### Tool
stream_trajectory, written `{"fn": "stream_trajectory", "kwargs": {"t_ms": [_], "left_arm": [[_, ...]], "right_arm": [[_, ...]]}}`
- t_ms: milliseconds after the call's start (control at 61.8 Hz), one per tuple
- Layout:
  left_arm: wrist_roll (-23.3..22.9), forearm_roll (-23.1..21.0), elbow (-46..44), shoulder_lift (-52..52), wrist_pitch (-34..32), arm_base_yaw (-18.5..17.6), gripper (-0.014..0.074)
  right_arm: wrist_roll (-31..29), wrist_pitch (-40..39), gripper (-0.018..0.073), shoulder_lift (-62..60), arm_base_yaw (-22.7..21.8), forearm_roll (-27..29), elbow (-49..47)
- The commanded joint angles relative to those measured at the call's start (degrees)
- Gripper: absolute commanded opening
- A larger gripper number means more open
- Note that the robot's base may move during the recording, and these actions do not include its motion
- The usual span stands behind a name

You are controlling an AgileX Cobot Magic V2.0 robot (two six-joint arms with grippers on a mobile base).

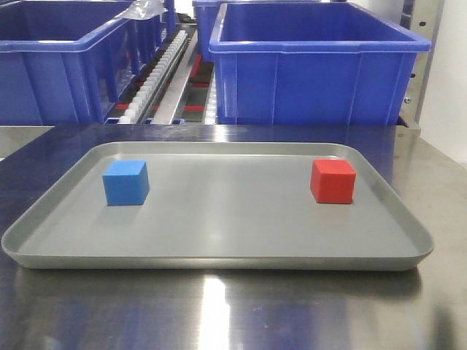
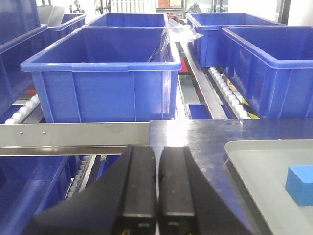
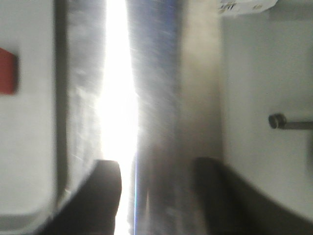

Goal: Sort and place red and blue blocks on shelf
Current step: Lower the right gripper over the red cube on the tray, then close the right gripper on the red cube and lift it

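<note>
A steel counter (image 1: 233, 313) carries a grey tray (image 1: 226, 219) before blue bins (image 1: 314, 65); the blue block (image 1: 125, 182) sits left on it, the red block (image 1: 333, 181) right, well apart; my left jaws are pressed together, my right jaws spread apart, both empty.

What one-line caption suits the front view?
Grey tray holding a blue block and a red block set apart, blue bins behind.
</note>
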Motion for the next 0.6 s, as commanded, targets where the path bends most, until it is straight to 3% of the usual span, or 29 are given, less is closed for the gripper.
{"fn": "stream_trajectory", "kwargs": {"t_ms": [0, 275, 583], "left_arm": [[-0.4, -0.5, 2.7, -1.2, -5.1, 0.1, 0.0125], [-0.4, -0.5, 2.7, -1.2, -5.1, 0.1, 0.0125], [-0.4, -0.5, 2.7, -1.2, -5.1, 0.1, 0.0125]], "right_arm": [[1.7, 1.4, 0.0631, 3.4, 3.3, -1.8, -7.2], [7.7, 13.8, 0.0613, 19.0, 11.8, -1.7, -25.1], [7.9, 15.7, 0.0613, 29.0, 13.9, 1.2, -34.9]]}}
